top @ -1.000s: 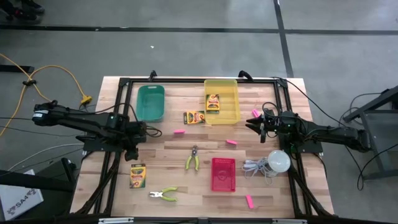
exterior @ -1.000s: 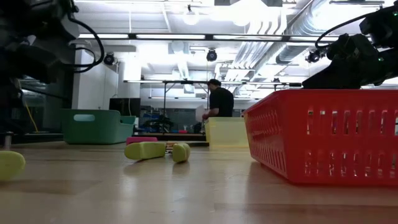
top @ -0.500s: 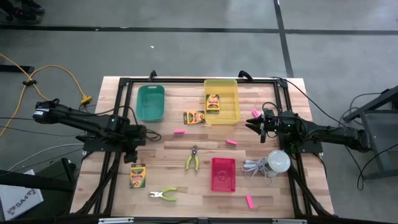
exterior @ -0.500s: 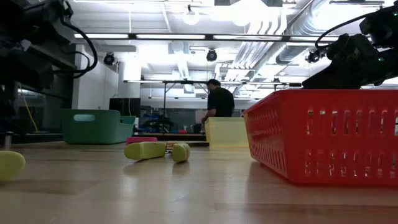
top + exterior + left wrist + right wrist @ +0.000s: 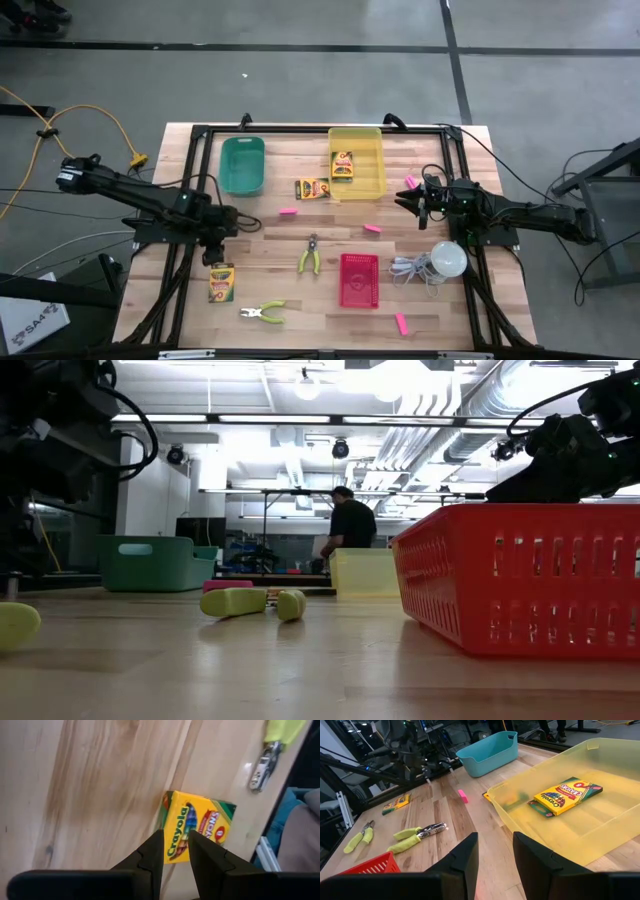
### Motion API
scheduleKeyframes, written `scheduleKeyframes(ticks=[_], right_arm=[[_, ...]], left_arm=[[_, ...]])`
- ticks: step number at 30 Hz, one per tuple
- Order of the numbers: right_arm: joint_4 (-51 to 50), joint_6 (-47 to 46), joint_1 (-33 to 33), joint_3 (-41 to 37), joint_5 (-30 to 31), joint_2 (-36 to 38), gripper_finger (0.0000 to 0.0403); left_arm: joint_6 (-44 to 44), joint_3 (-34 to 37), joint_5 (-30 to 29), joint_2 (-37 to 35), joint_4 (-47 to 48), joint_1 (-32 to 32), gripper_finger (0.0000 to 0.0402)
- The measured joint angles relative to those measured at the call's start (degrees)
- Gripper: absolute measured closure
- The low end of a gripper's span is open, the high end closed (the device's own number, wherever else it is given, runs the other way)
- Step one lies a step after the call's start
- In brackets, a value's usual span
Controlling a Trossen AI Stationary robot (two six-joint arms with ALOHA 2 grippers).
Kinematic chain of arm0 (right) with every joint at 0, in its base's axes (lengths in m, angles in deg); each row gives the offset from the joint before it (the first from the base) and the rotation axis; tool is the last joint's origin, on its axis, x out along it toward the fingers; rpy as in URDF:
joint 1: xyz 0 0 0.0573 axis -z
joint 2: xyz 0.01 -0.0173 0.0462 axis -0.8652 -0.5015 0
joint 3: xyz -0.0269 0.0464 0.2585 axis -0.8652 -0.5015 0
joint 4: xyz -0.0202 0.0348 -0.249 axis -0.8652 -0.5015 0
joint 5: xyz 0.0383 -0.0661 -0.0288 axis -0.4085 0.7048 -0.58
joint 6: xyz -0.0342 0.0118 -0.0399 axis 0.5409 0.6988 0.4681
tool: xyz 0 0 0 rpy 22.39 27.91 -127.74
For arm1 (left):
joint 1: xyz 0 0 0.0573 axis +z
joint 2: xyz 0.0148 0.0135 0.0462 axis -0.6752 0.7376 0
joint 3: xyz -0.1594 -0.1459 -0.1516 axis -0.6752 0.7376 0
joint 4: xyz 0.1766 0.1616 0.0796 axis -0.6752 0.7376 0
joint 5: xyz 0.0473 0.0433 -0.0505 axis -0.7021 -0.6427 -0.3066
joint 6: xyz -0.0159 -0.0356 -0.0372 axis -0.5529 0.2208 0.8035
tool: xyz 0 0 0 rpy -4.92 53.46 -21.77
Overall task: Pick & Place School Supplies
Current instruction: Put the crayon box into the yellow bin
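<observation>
A crayon box lies flat near the left edge of the table, and the left gripper hangs right above it, fingers parted by a narrow gap and pinching nothing. Just nearer and to its right lie the green-handled pliers; a second pair of pliers sits toward the middle, with bare wood between. A second crayon box rests against the near left corner of the yellow bin, and a third box lies inside that bin. Pink erasers are scattered: one near the teal bin, one at mid-table, one by the right gripper, one near the front edge. The right gripper hovers at the right side, facing the yellow bin, its fingers spread and empty. The red basket stands front centre, and the white bulb with its coiled cord lies to its right. A person stands far behind.
</observation>
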State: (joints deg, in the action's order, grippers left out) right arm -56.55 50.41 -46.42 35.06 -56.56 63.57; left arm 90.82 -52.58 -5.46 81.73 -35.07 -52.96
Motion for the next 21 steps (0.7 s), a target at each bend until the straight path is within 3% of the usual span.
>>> scheduleKeyframes(ticks=[21], right_arm=[[0.0, -0.02, 0.0, 0.0, 0.0, -0.01, 0.0292]], left_arm=[[-6.35, 0.06, -0.22, 12.88, -7.89, -1.72, 0.0315]])
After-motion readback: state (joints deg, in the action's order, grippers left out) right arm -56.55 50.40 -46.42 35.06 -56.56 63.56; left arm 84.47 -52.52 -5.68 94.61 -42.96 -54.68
